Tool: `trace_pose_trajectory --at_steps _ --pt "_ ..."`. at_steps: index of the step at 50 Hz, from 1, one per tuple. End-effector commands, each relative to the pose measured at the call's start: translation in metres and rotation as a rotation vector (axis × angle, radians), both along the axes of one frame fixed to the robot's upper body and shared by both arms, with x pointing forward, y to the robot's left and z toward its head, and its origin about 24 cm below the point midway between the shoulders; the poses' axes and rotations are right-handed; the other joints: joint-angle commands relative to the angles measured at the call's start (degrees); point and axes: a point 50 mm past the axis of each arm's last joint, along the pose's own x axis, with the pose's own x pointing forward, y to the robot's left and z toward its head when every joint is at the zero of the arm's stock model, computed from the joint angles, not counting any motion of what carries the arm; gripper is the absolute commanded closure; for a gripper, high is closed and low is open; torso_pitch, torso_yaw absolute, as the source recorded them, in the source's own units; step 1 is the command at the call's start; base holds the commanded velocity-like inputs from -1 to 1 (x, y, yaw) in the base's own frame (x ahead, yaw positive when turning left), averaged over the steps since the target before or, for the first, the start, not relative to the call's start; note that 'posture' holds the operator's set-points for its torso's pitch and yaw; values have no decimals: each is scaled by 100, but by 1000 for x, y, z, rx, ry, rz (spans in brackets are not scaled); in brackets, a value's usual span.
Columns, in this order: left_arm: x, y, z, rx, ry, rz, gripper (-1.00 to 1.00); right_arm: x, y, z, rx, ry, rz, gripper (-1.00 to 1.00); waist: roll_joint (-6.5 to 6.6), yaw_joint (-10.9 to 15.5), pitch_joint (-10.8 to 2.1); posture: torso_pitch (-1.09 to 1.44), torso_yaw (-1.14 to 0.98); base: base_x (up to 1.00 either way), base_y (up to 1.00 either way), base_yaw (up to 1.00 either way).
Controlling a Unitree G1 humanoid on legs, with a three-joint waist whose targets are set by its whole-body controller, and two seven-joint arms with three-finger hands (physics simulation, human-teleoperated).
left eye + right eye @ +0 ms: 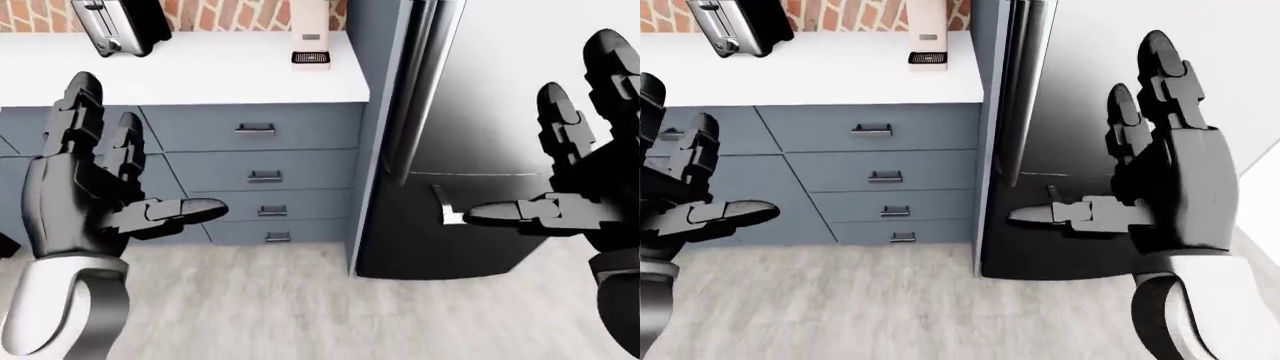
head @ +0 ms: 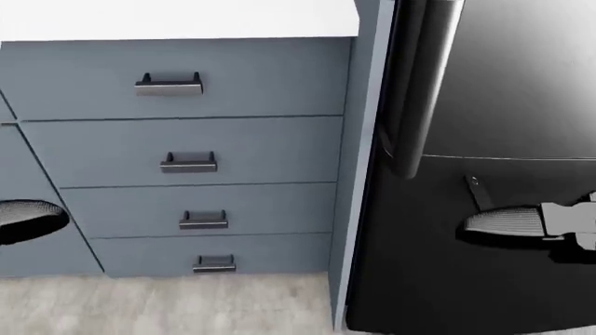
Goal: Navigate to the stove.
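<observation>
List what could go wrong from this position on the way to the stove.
1. The right hand, fingers spread, is raised before the refrigerator; turning could likely knock it against the door.
2. The left hand is up near the drawer stack and may clip it.
3. No stove shows in any view, so the heading is uncertain.

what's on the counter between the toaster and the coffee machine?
Nothing: in the left-eye view the white countertop is bare between the toaster and the coffee machine.
</observation>
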Motion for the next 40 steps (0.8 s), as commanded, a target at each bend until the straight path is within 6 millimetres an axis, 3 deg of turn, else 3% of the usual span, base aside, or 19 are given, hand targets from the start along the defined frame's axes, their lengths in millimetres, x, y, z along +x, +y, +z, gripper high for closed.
trace_pose_trajectory --at_steps 1,14,21,22,31,36,40 --pt "-6 -2 12 6 -67 -7 -100 -6 5 7 52 -46 42 -100 -8 8 -39 0 0 0 0 0" --pt "-7 -1 8 8 -62 -6 -100 -8 7 4 75 -54 83 -100 -77 -7 34 0 0 0 0 0" --pt "-6 -1 8 6 -58 -8 -100 -7 7 3 81 -63 82 -100 -69 -7 6 0 0 0 0 0" --pt "-6 -2 9 6 -62 -16 -100 -7 6 3 60 -58 70 -100 -37 -29 -115 0 0 0 5 0" --pt "-7 -1 9 7 -58 -10 -100 -5 6 -2 75 -48 73 -100 32 -71 -72 0 0 0 6 0" --pt "-6 -1 8 5 -55 -12 -100 -4 6 -5 70 -44 70 -100 -70 -69 -38 0 0 0 6 0" --pt "-6 -1 8 4 -54 -13 -100 -3 7 -5 75 -41 73 -100 -37 -83 -59 0 0 0 6 0"
